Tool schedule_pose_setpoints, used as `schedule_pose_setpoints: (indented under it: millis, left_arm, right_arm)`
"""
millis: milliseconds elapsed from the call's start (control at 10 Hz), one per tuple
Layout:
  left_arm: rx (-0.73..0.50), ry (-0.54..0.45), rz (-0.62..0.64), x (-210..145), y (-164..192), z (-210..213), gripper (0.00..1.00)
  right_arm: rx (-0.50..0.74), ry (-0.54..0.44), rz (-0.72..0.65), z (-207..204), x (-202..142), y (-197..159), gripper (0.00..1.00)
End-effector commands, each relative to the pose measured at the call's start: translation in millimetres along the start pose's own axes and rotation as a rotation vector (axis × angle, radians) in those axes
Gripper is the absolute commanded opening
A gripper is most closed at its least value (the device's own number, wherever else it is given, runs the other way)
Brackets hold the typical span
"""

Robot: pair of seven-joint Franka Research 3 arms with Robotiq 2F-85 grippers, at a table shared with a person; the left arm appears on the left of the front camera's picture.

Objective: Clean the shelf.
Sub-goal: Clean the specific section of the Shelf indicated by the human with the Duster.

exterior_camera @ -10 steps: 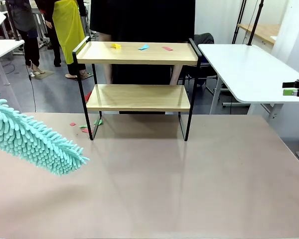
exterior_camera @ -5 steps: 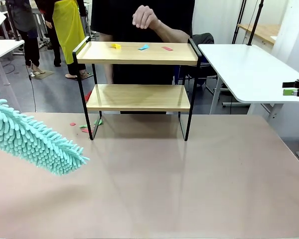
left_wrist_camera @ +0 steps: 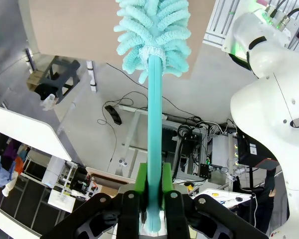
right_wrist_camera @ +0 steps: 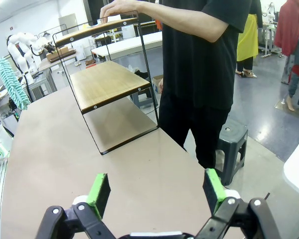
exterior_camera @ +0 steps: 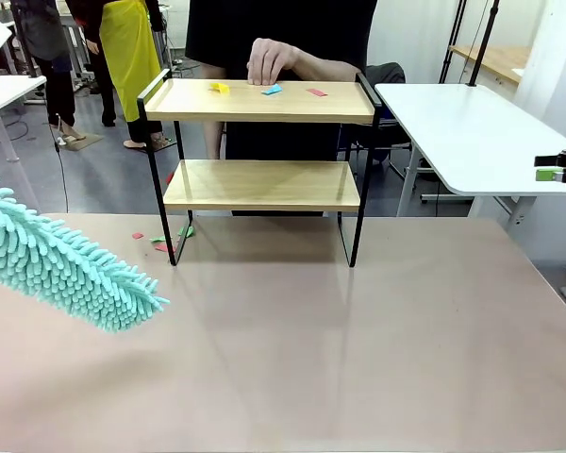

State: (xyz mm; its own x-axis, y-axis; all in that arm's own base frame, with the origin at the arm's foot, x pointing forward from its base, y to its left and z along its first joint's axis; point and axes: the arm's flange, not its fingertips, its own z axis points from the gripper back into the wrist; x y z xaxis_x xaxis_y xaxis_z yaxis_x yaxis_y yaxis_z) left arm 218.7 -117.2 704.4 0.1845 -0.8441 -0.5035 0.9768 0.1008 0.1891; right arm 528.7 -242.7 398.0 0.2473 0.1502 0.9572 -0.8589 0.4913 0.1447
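Since a hand [exterior_camera: 269, 58] was lowered to the shelf [exterior_camera: 340, 102]'s far edge, sweeping was judged blocked; the duster [exterior_camera: 66, 264] was clamped in the left gripper [left_wrist_camera: 153, 174], and the right gripper [right_wrist_camera: 156, 191] was held wide.

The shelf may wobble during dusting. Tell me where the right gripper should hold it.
Grip the thin black rail at the shelf's right end, above the top board, coming in from the right side. That bar looks slim enough for the open right gripper, while the boards look too broad, and that end lies away from the person's hand.

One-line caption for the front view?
A person's hand at coloured scraps on the shelf; teal duster hovers over the table.
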Motion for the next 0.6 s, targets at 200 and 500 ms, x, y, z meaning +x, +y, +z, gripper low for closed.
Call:
schedule_pose_setpoints:
  millis: [200,500]
  left_arm:
    - [-0.01,-0.004,0.003,-1.6,-2.8,2.6,0.14]
    - [-0.01,-0.004,0.003,-1.6,-2.8,2.6,0.14]
  right_arm:
    - [-0.001,-0.001,0.003,-1.1,2.4,1.6,1.0]
    - [-0.001,-0.001,0.003,-1.1,2.4,1.6,1.0]
